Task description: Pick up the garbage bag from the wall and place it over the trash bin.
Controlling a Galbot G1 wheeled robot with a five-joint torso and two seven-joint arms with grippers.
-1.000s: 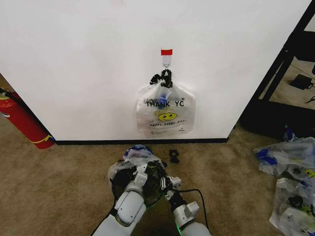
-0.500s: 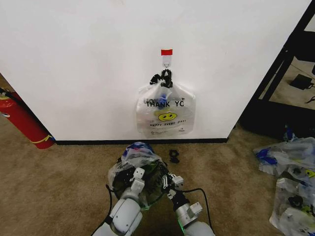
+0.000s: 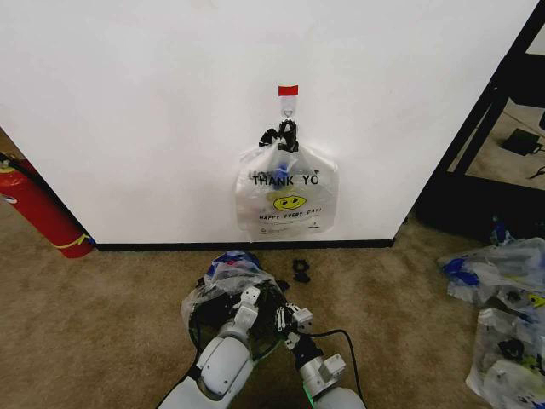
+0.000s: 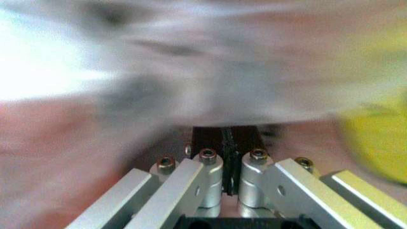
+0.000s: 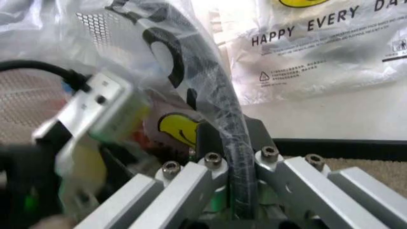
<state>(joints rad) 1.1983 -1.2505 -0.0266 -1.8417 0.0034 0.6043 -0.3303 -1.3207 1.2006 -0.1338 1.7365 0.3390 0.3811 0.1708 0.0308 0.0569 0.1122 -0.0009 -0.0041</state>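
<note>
Garbage bag (image 3: 228, 281), crinkled translucent white, drapes over the trash bin (image 3: 255, 336).

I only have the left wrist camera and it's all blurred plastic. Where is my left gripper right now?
Observer: The head view puts the left gripper at the trash bin, which has a garbage bag draped over it.
Operator: And the right one?
Observer: The right gripper is shut on the bin's black rim, through the plastic.
Operator: Any bag on the wall?
Observer: Yes, a smiley-face bag hangs from the hook on the wall.
</note>
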